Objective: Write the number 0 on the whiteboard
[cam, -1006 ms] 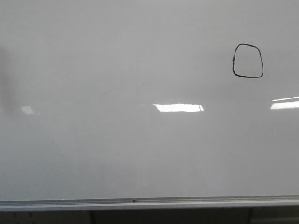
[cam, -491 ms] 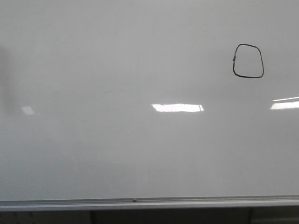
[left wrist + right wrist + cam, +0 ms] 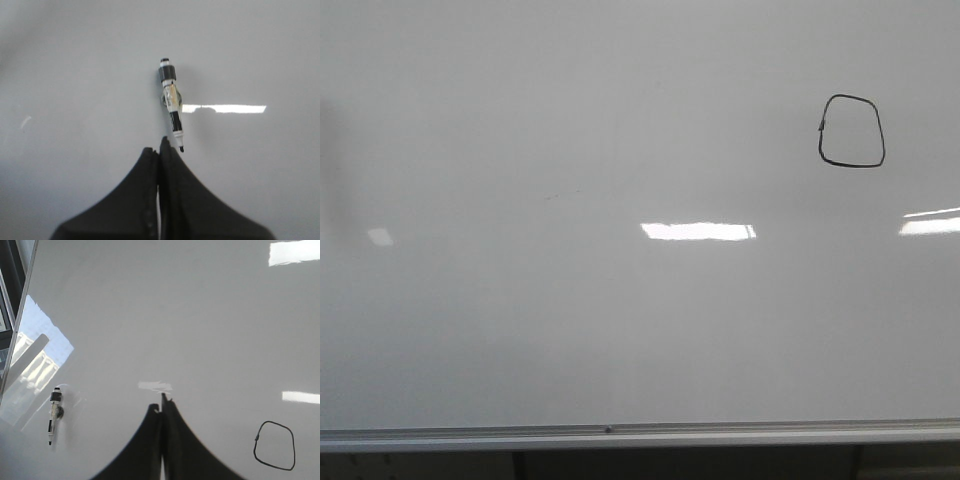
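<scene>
The number 0 (image 3: 851, 131) is a closed black marker loop at the upper right of the whiteboard (image 3: 620, 330), which fills the front view. It also shows in the right wrist view (image 3: 274, 445). A black-and-white marker (image 3: 171, 102) rests against the board, uncapped, its tip just beside my left gripper (image 3: 160, 150). The left gripper is shut and empty. My right gripper (image 3: 161, 405) is shut and empty, between the marker (image 3: 53, 416) and the loop. Neither gripper shows in the front view.
A silver frame rail (image 3: 620, 434) runs along the board's lower edge. Bright rectangular light glares (image 3: 698, 231) lie on the board. The board's side edge and a window reflection (image 3: 30, 365) show in the right wrist view.
The central light glare has drifted slightly left. The loop and the board look unchanged.
</scene>
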`<action>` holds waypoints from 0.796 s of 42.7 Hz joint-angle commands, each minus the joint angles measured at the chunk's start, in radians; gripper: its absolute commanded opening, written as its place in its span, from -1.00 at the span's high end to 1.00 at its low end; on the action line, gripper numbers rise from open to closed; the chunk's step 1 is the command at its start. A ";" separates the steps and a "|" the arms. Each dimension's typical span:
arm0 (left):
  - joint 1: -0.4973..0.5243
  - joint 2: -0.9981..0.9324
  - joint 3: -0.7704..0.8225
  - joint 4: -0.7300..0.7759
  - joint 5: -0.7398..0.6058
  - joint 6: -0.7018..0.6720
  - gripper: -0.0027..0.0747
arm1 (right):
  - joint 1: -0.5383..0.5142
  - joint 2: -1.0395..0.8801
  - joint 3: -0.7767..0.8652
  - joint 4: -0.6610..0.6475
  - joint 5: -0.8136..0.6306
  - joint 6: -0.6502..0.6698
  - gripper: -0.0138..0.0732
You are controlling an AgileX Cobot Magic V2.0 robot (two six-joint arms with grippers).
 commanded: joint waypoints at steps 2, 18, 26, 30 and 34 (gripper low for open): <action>-0.007 -0.020 0.044 0.002 -0.159 -0.017 0.98 | 0.001 0.008 -0.026 0.012 -0.046 0.000 0.84; -0.007 -0.018 0.042 0.002 -0.113 -0.017 0.98 | 0.001 0.008 -0.026 0.012 -0.046 0.000 0.84; -0.007 -0.018 0.042 0.002 -0.113 -0.017 0.98 | 0.001 0.008 -0.026 0.012 -0.046 0.000 0.84; -0.007 -0.018 0.042 0.002 -0.113 -0.017 0.98 | 0.001 0.008 -0.026 0.012 -0.046 0.000 0.84; -0.007 -0.018 0.042 0.002 -0.113 -0.017 0.98 | 0.001 0.008 -0.026 0.012 -0.046 0.000 0.84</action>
